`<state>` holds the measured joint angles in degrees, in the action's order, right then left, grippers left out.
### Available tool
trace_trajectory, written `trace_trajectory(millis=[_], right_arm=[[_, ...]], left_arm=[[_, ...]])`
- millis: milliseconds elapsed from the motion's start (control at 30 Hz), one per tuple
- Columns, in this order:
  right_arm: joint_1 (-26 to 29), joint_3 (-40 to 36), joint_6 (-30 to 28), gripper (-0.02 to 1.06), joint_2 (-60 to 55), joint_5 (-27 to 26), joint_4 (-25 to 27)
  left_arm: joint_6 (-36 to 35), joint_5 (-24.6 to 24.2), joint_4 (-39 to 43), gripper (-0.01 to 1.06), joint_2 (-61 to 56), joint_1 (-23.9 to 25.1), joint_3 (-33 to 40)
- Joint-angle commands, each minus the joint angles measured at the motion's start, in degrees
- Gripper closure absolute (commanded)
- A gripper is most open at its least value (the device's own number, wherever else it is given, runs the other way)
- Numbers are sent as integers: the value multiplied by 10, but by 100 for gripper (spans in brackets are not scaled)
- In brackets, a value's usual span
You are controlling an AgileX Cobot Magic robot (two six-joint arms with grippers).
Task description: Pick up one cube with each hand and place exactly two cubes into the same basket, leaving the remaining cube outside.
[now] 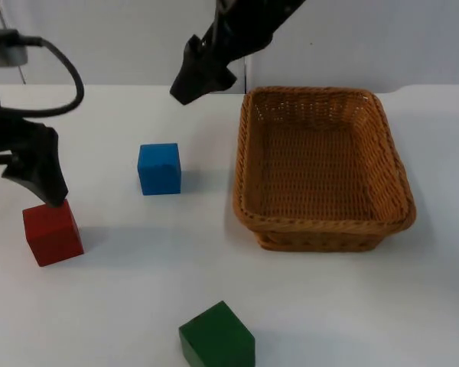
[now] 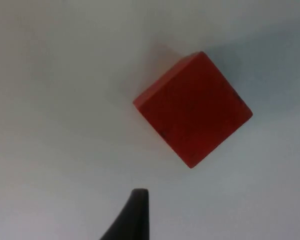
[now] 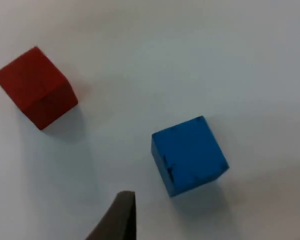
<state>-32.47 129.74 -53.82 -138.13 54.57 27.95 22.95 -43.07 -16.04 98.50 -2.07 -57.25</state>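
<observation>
A red cube (image 1: 53, 232) (image 2: 192, 115) lies at the left of the table, and my left gripper (image 1: 52, 195) hangs just above its far edge. A blue cube (image 1: 159, 168) (image 3: 189, 155) rests mid-table, left of the basket. My right gripper (image 1: 185, 90) hovers high behind the blue cube, reaching in over the table's far side. The right wrist view takes in both the blue cube and the red cube (image 3: 37, 87). A green cube (image 1: 216, 336) sits at the front edge. The woven brown basket (image 1: 321, 229) stands on the right with nothing inside.
The grey partition wall closes off the far side of the white table. Bare table lies between the blue cube and the green cube, and to the right of the basket.
</observation>
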Motion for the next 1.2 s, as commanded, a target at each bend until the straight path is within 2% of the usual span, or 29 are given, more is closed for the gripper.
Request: trace_trajectory(millis=[0,367,667,800,1167], right_arm=[[-11,10,-30,1,-13,8,8],[-21,12,-86,1,-57,-52,14],[-21,77,-102,1,-113,-41,28],[-21,125,-102,1,-147,-33,52],[-23,138,-122,1,-196,-52,69]], left_arm=[[8,10,-13,11,17,2,-9],[3,44,-29,11,87,2,-30],[-43,74,-30,11,119,2,-30],[-55,81,-33,11,133,2,-30],[-67,115,-37,11,143,2,-30]])
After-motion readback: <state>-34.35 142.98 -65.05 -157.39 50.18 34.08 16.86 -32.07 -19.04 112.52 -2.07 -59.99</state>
